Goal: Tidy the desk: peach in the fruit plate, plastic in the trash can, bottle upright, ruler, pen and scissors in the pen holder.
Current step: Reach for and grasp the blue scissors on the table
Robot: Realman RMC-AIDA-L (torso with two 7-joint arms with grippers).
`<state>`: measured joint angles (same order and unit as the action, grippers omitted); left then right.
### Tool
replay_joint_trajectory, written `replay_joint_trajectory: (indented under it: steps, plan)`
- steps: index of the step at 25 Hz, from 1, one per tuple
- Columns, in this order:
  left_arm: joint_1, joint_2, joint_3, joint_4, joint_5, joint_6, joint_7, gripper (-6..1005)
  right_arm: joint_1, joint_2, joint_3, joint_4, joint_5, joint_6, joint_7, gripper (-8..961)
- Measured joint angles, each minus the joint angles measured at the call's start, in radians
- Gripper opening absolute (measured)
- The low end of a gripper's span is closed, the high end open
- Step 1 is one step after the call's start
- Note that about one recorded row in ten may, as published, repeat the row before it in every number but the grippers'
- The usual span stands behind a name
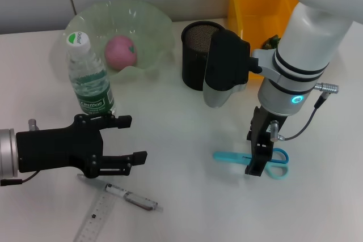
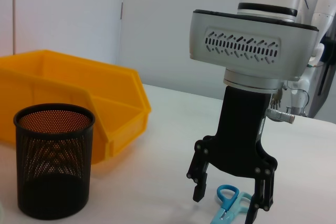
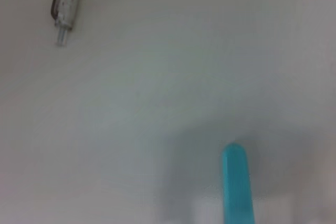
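The light blue scissors point(image 1: 228, 156) lie flat on the white desk point(image 1: 187, 196). My right gripper point(image 1: 256, 165) points straight down over them, open, one finger on each side just ahead of the handles; the left wrist view shows it point(image 2: 226, 206) just above the scissors point(image 2: 227, 195). The right wrist view shows the blade cover tip point(image 3: 237, 182) and the pen point(image 3: 68, 1). The pen point(image 1: 131, 196) and the clear ruler point(image 1: 95, 219) lie at the front left. My left gripper point(image 1: 128, 139) is open and empty beside the upright bottle point(image 1: 88, 80). The peach point(image 1: 120, 52) sits in the fruit plate point(image 1: 153, 24).
The black mesh pen holder point(image 1: 198, 55) stands behind my right wrist; it also shows in the left wrist view point(image 2: 52, 161). The orange-yellow trash can point(image 1: 255, 4) stands at the back right, with something small and dark green at its front edge point(image 1: 271, 42).
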<state>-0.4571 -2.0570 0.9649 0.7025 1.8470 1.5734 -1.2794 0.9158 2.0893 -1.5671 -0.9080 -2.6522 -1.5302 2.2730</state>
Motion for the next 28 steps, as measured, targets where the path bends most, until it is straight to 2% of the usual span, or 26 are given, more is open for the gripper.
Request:
replay_joint_trajectory:
  steps: [19,24,28]
  plan:
    - [-0.003,0.0,-0.001,0.0,0.0,-0.004,-0.006,862,0.007,-0.003,-0.017,0.015,0.024,0.004,0.002,649]
    - [-0.004,0.0,-0.002,0.0,0.0,-0.004,-0.015,862,0.007,-0.004,-0.017,0.013,0.021,0.002,0.0,474]
    - [-0.005,0.001,-0.002,0.0,0.0,-0.004,-0.017,862,0.004,-0.005,-0.016,0.013,0.019,0.001,-0.002,480]
